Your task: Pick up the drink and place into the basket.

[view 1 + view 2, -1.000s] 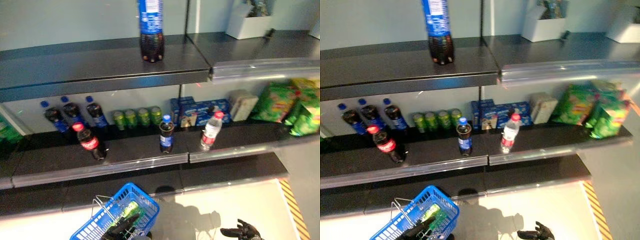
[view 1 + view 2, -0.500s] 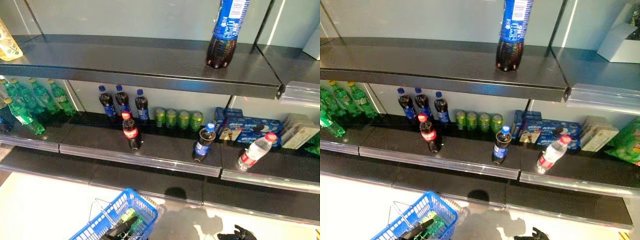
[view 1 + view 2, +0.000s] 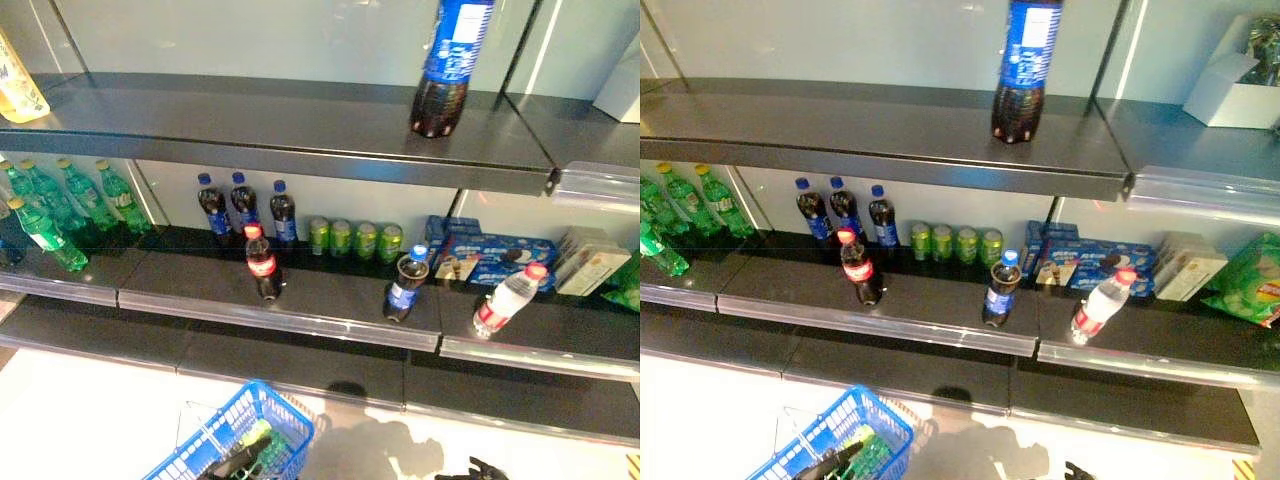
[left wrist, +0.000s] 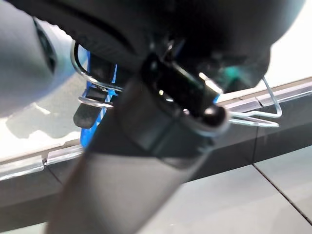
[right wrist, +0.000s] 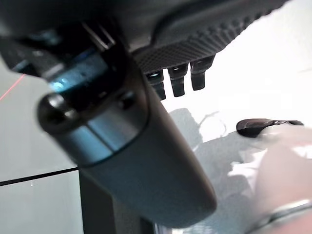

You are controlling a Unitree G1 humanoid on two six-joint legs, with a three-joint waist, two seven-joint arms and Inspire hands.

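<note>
Drinks stand on the middle shelf [image 3: 300, 310]: a red-capped cola bottle [image 3: 262, 268], a dark bottle with a blue label [image 3: 403, 288], a tilted clear bottle with a red cap [image 3: 505, 300], and green cans [image 3: 350, 240] at the back. A large blue-labelled bottle [image 3: 448, 70] stands on the top shelf. My left hand [image 3: 240, 465] is shut on the wire handles [image 4: 97, 92] of the blue basket [image 3: 200, 455], low at the left, with a green drink [image 3: 262, 440] inside. My right hand [image 3: 478, 470] is open and empty, low at the right, well below the shelves.
Dark blue-capped bottles [image 3: 240, 205] stand behind the cola bottle. Green bottles [image 3: 60, 195] fill the shelf's left part. Blue boxes [image 3: 480, 255] and pale boxes [image 3: 590, 262] stand at the right. A white box [image 3: 1230, 85] sits on the top shelf. Pale floor lies in front.
The whole picture has shifted: the camera has turned left, bringing the green bottles into view. The drinks on the shelves have not moved. Both hands stay low.
</note>
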